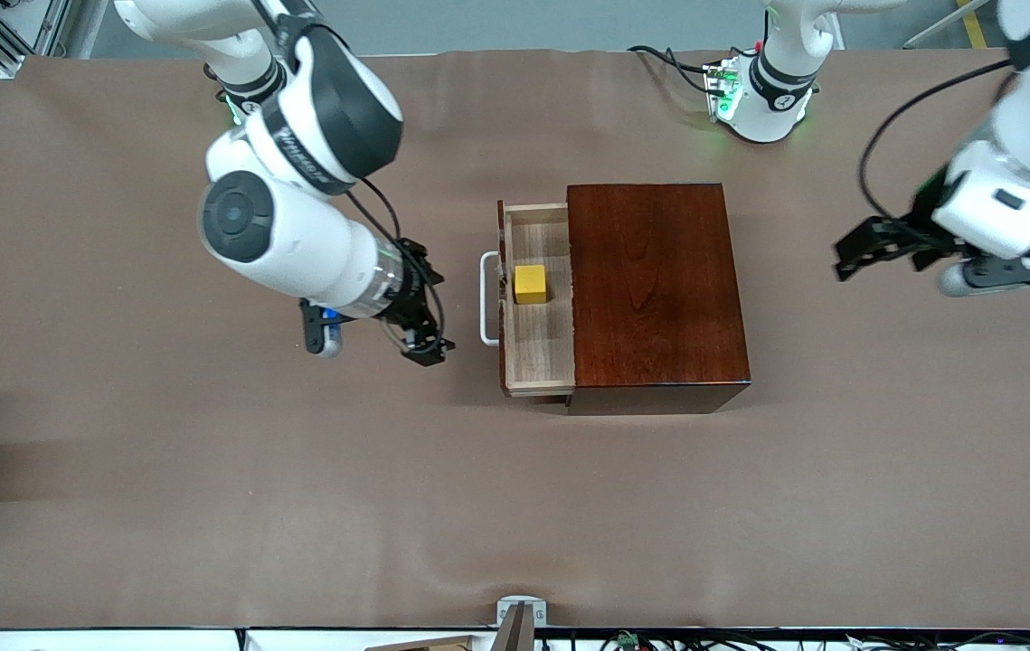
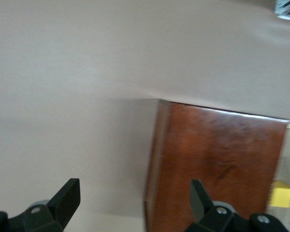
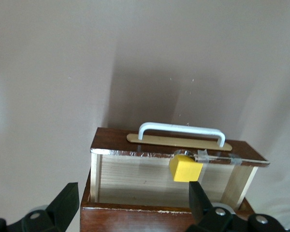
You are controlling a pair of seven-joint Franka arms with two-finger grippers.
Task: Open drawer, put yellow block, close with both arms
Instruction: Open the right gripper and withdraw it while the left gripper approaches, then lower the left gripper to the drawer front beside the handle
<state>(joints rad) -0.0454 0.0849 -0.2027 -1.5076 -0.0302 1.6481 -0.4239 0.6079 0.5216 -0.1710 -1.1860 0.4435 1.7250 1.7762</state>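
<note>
Already the small yellow cube (image 1: 530, 283) sits in the open pale-wood drawer (image 1: 534, 348); the left gripper (image 1: 858, 251) and right gripper (image 1: 420, 348) hover beside the box, fingers spread and empty.

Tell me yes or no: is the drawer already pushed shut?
No. The drawer stands pulled out of the wooden box, with the yellow block lying in its open tray.

Yellow block (image 1: 530, 283) inside open pale-wood drawer (image 1: 536, 353)
</note>
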